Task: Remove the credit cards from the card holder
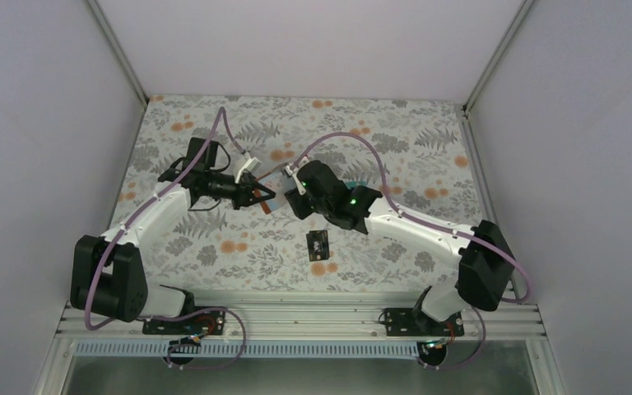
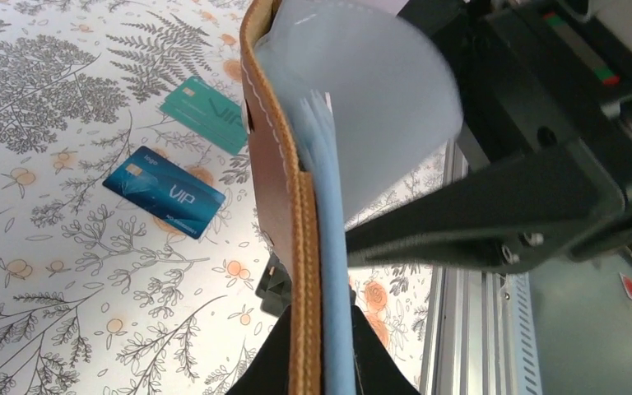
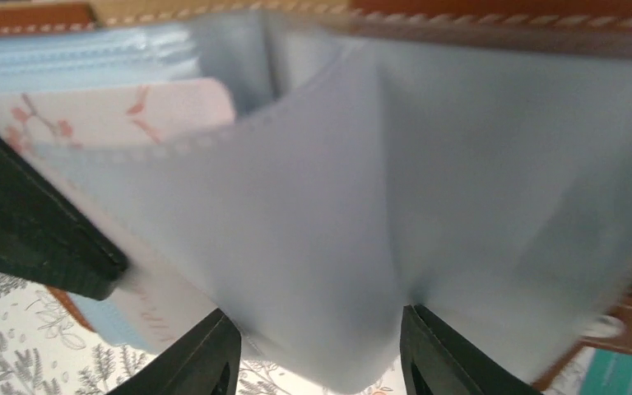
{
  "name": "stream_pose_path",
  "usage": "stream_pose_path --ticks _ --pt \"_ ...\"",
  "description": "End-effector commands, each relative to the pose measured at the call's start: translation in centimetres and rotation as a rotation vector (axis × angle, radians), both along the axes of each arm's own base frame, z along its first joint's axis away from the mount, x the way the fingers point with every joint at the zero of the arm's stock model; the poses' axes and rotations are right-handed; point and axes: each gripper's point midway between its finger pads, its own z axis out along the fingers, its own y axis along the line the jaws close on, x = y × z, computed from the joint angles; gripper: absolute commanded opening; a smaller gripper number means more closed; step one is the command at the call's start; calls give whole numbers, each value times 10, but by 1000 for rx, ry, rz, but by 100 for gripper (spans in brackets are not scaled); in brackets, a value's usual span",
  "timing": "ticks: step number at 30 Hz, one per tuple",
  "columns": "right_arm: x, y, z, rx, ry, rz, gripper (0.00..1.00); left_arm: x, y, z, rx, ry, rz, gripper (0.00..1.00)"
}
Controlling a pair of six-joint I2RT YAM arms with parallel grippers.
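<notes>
White-walled booth, seen from above: a worktop (image 1: pixel 411 132) covered in a pale print of grey ferns and orange blossoms forms the floor. Plain white panels (image 1: pixel 313 41) close it in at the back and on both sides, meeting at the far corners behind slim aluminium posts (image 1: pixel 121 51). A grooved aluminium rail (image 1: pixel 296 317) runs along the near edge, with a ribbed strip (image 1: pixel 296 348) just below it.

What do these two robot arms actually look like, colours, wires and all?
Both the left arm and the right arm have smooth white shells with chunky black joints. A purple cable loops along each one. Small green lights glow on the right arm's black wrist. Each arm ends in two black, tapering fingers.
</notes>
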Motion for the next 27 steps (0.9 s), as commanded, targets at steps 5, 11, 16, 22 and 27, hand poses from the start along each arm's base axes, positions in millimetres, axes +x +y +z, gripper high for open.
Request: stream_pose_path --ticks 5,11,16,22,27 --pt "44 -70 15 24 -36 -315 55 -20 -8 11 -83 16 -90 3" --pt "61 -150 -2 -56 21 -533 61 -4 -1 1 0 4 3 3" --pt "44 -139 35 8 -16 -369 61 15 8 -14 102 -15 103 2" --pt "-49 -16 53 234 83 373 56 25 14 -21 152 -29 156 2" --pt "-81 36 44 337 148 635 53 10 6 -11 79 -19 78 2"
